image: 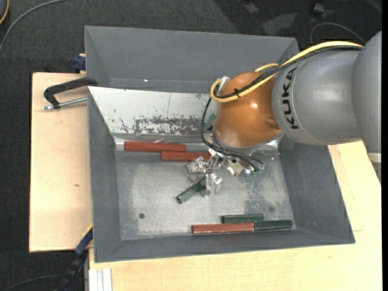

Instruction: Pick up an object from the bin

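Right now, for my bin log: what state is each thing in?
Gripper: low over mid-bin.
Short dark green bar: slanted, mid-bin, one end at the gripper.
Long red-brown bar: flat along the far wall.
Shorter red-brown bar: flat, just before it.
Near-wall red-brown bar: flat.
Near-wall dark green bar: flat.
Second dark green bar: flat, beside it.

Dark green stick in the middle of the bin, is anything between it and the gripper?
Nothing visible. The gripper sits right at the right end of the dark green stick; the red-brown sticks lie apart by the back and near walls.
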`<control>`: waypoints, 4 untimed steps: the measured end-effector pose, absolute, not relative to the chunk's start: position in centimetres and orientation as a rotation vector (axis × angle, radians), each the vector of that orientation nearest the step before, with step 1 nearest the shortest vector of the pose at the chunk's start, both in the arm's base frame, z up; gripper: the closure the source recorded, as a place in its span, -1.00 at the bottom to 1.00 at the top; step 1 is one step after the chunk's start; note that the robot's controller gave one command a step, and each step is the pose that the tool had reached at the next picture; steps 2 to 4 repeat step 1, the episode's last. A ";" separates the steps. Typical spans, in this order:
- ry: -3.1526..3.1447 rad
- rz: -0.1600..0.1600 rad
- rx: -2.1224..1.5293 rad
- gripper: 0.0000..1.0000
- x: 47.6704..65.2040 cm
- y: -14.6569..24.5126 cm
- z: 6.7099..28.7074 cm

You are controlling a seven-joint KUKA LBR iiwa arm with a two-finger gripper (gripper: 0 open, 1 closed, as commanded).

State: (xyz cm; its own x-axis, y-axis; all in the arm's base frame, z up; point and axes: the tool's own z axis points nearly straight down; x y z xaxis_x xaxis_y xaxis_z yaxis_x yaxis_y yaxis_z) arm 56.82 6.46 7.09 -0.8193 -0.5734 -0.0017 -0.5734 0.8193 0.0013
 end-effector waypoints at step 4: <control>2.974 -0.003 -0.960 1.00 57.9 6.5 22.9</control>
